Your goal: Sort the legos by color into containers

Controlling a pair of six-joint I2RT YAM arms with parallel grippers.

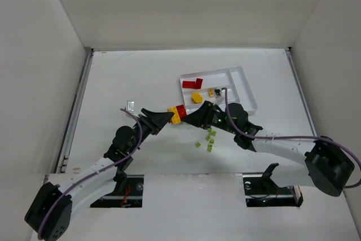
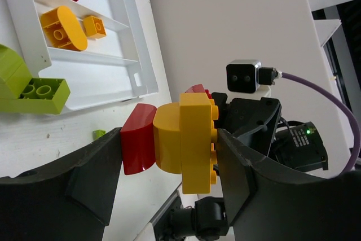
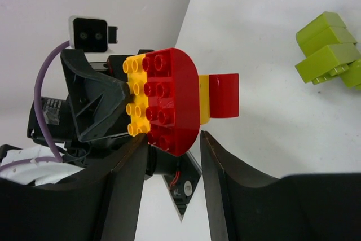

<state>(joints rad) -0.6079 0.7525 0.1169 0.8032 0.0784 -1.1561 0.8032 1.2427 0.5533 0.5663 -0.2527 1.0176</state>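
Observation:
A stuck-together cluster of yellow and red legos hangs well above the table, left of the white tray. My left gripper is shut on it, one finger on the curved red piece, the other on the yellow brick. My right gripper faces it and is partly open at the cluster's rounded red brick. In the tray, red bricks lie in one slot and yellow ones in the adjacent slot. Tiny lime cubes lie on the table.
Larger lime-green bricks sit on the table beside the tray's near wall; they also show in the right wrist view. A small shiny camera sits on the left arm. White walls enclose the table.

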